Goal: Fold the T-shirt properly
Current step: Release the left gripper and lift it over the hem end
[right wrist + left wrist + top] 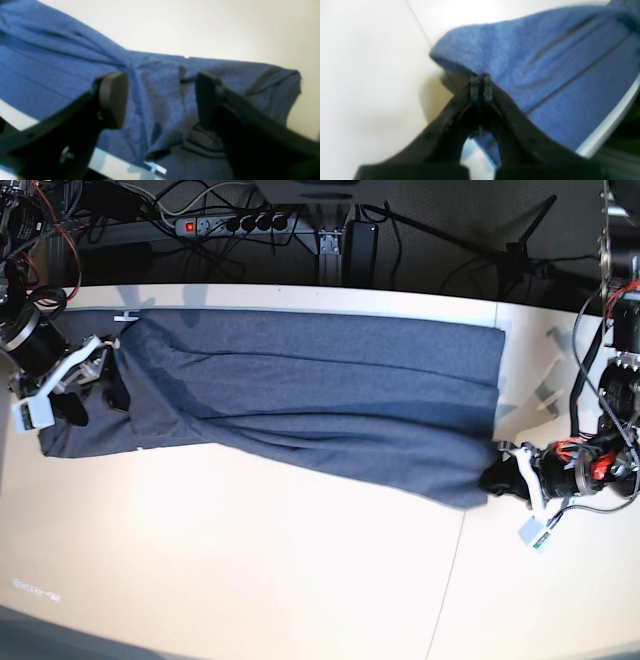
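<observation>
T-shirt point(320, 405): blue-grey, lies in a long band along the far edge of the white worktop point(250, 580), from one short end almost to the other.
Writing: no print or label can be read on the side that shows.
Left pincer point(481, 86): pressed together, pinching a corner of the T-shirt.
Right pincer point(161, 100): spread wide above the crumpled cloth at the opposite end; holds nothing.
</observation>
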Robot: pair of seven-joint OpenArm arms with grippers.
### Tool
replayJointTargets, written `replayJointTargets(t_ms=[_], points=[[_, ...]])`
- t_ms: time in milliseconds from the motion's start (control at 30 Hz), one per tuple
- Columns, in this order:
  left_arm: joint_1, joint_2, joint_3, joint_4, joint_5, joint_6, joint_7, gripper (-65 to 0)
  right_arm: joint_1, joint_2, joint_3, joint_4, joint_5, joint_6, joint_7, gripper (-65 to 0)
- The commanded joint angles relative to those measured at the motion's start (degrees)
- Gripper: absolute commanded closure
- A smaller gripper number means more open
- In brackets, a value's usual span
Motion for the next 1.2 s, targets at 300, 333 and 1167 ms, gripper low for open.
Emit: replayJointTargets(t_ms=[300,333,1167], points=[[13.33,-8.02,-0.52,22.51,23.61,-1.06,-16.31,0.0,0.33,0.98,0.68,0.79,0.24,1.18,1.49,-42.2],[14.6,-8.2,-0.5,23.41,25.59,-1.06,-18.18,0.0,0.33,1.01,0.68,0.79,0.24,1.18,1.49,-42.2],[21.84,-18.29,25.31,30.53,68.54,6.84,-35.8,0.0,0.33,1.01,0.68,0.79,-0.39,1.18,1.49,-42.2]])
